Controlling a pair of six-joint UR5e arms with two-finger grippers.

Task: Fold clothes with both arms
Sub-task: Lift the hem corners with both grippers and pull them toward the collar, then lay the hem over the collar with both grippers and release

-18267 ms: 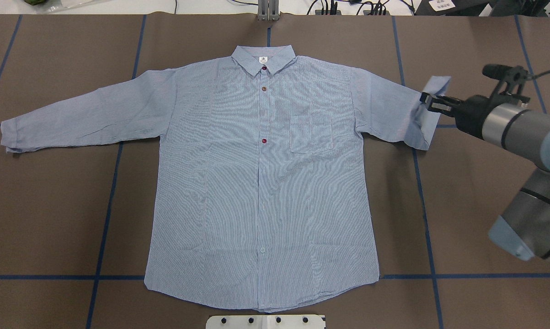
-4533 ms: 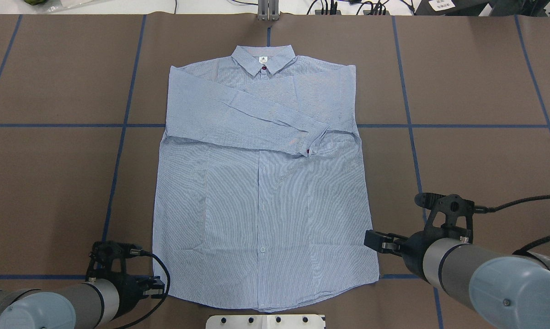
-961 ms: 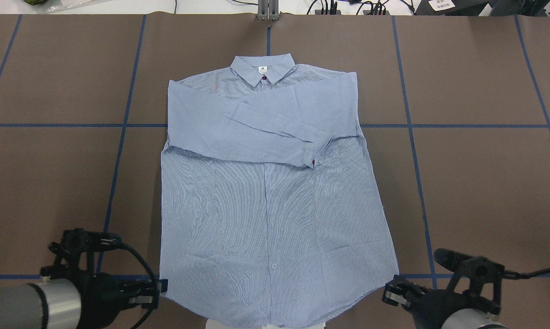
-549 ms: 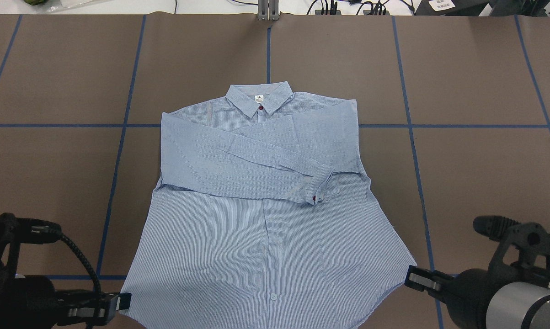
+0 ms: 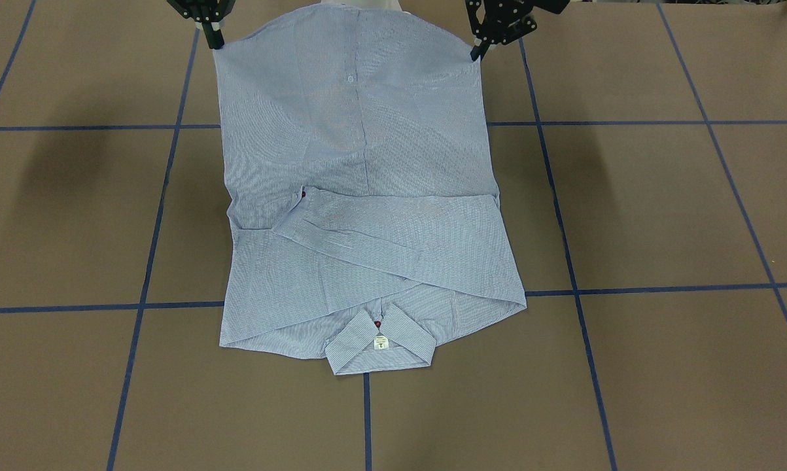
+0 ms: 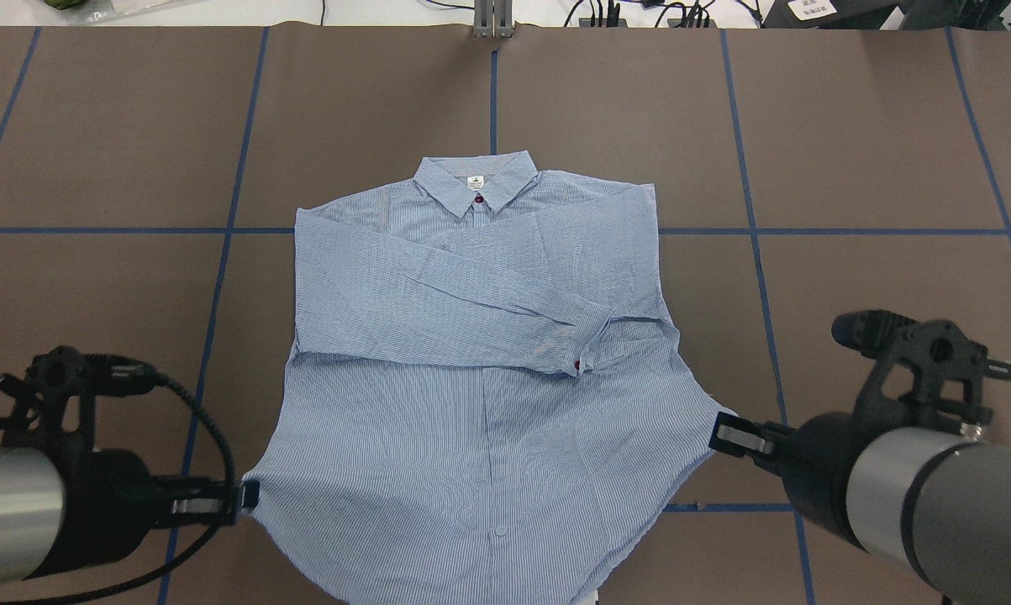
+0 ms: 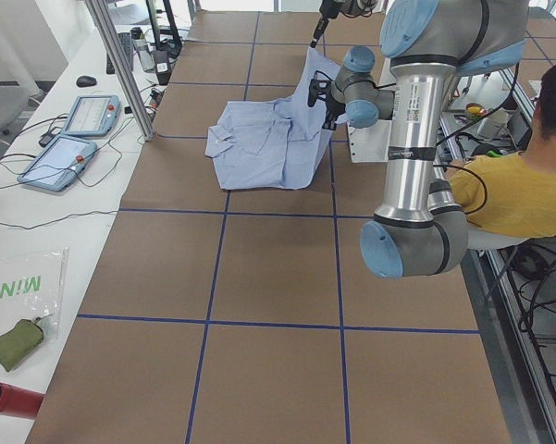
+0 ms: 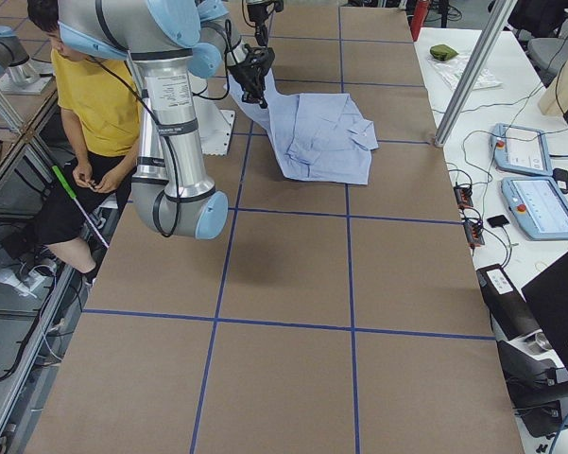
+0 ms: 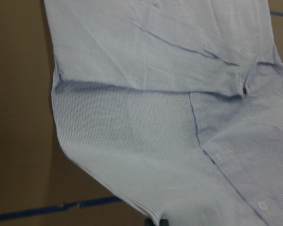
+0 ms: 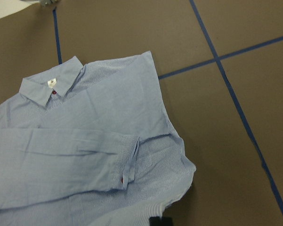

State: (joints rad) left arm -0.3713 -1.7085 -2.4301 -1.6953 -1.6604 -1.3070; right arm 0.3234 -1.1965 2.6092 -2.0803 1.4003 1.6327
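shirt [image 6: 480, 353] | hem corners pinched btwn L gripper [image 6: 250, 495] & R gripper [image 6: 719, 432]

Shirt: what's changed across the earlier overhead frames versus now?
Both sleeves got folded across the chest. The left gripper and right gripper then clamped the shirt at its hem corners, dragged it toward the robot, and now lift the hem toward the collar. Collar and crossed sleeves unmoved over the last half second.

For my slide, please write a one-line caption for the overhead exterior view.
The left black gripper and right black gripper hold up the hem corners of a light blue striped shirt, sleeves folded.
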